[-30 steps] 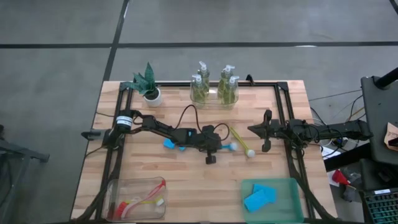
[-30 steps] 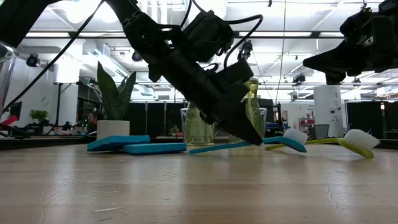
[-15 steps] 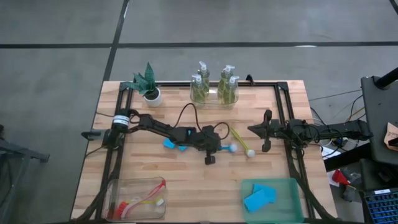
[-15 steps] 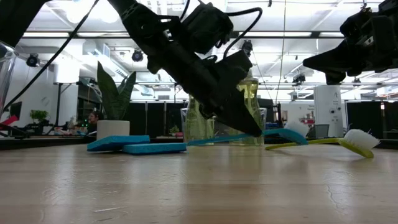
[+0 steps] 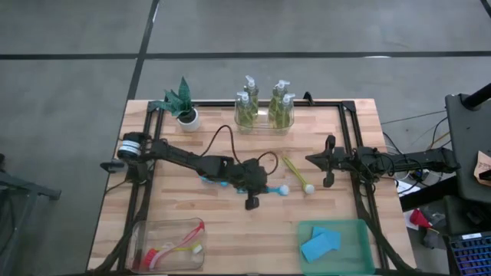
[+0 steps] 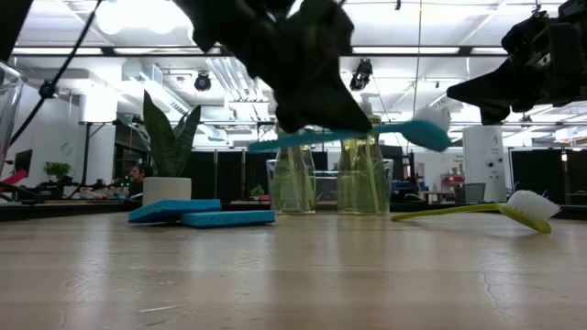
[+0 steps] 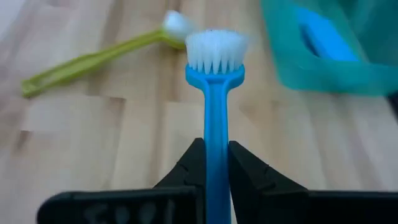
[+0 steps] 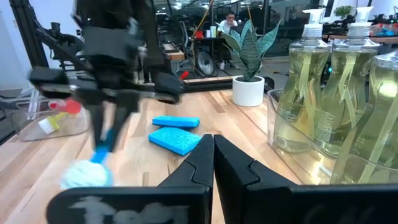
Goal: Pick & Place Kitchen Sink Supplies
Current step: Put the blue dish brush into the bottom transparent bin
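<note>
A blue dish brush with white bristles hangs above the table's middle, and my left gripper is shut on it. In the high view the gripper sits at the table's centre. A yellow-green brush lies flat on the wood just right of it. Two blue sponges lie flat beside the left arm. Pump bottles of yellow-green soap stand in a clear tray at the far edge. My right gripper waits, shut on nothing, at the right. My left gripper pinches the blue brush's handle between its two fingers. It comes slanting down from the table's left. The handle runs forward between the fingers, with the bristle head beyond the tips. The brush hangs about level, clear of the table; its handle end sticks out behind.
A green bin with blue sponges stands at the near right. A clear container with a red and a yellow brush stands at the near left. A potted plant stands at the far left. Black rails run along the table's left and right sides.
My left gripper has risen and drawn a little toward the table's near edge, still shut on the blue brush. The brush, whose head lay on the table a second ago with its handle slanting, now hangs level and clear of the table.
</note>
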